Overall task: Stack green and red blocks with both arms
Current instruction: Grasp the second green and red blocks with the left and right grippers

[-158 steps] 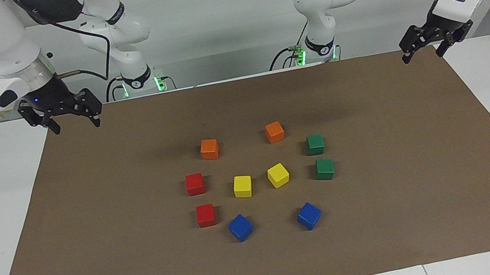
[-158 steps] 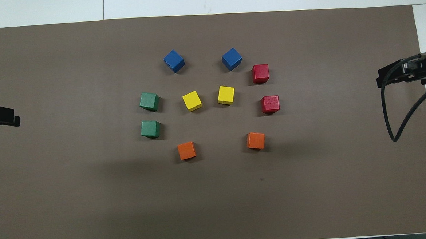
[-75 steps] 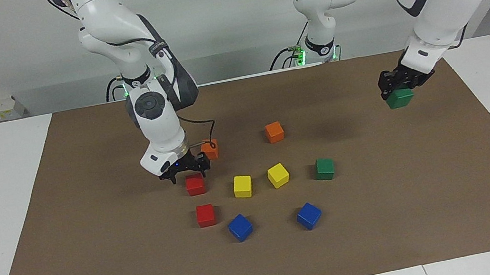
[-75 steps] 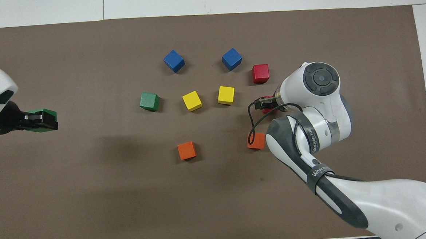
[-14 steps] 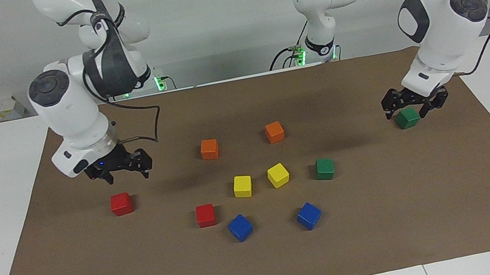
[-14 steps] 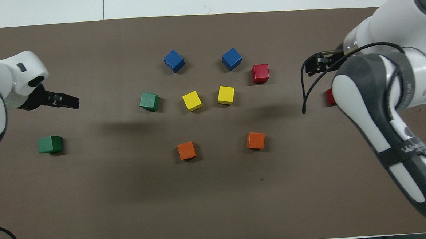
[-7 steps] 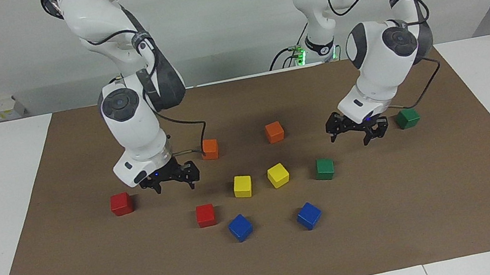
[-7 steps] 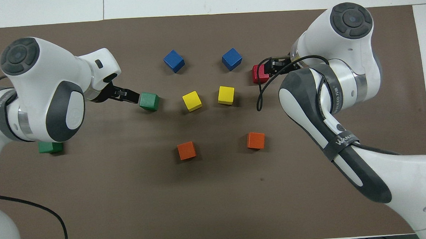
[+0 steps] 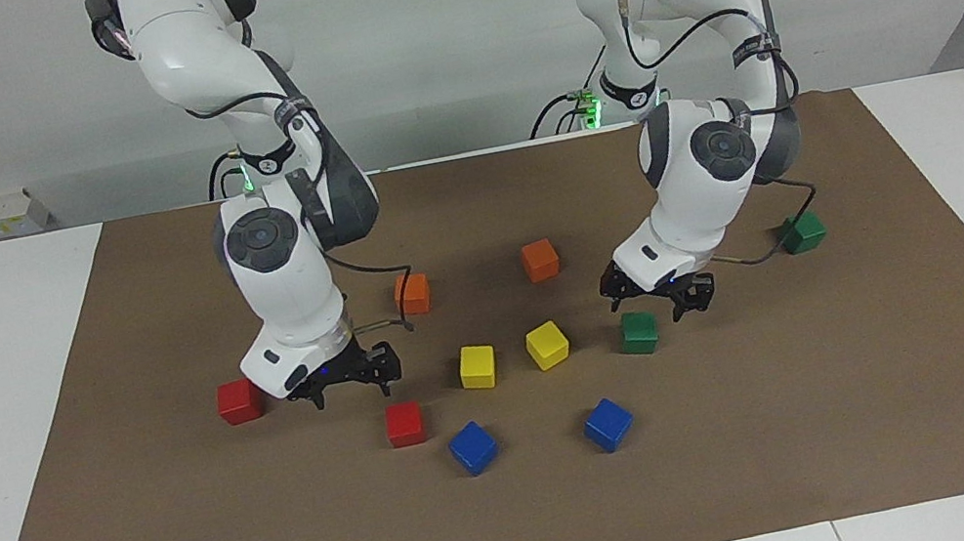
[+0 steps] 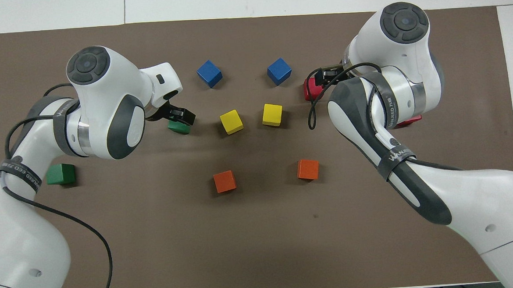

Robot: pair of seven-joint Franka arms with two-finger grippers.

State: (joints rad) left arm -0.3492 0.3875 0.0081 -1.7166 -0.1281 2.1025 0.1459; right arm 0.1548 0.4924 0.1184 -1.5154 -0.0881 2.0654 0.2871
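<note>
One red block (image 9: 238, 402) lies toward the right arm's end of the table, mostly hidden under the arm in the overhead view (image 10: 412, 119). The other red block (image 9: 405, 423) lies in the cluster of cubes, also in the overhead view (image 10: 310, 91). My right gripper (image 9: 351, 395) hangs open just above it, and in the overhead view (image 10: 323, 76) it covers part of it. One green block (image 9: 803, 233) lies toward the left arm's end (image 10: 60, 174). The other green block (image 9: 639, 332) lies in the cluster (image 10: 178, 127). My left gripper (image 9: 659, 307) hangs open over it (image 10: 182, 116).
Two orange cubes (image 9: 412, 294) (image 9: 541, 259) lie nearer to the robots. Two yellow cubes (image 9: 477, 366) (image 9: 547, 344) lie between the grippers. Two blue cubes (image 9: 473, 448) (image 9: 608, 424) lie farther out. All rest on a brown mat (image 9: 862, 402).
Both grippers have moved in from the table's ends and come lower, the right over the red block in the cluster, the left over the green one. No block has moved in the last second.
</note>
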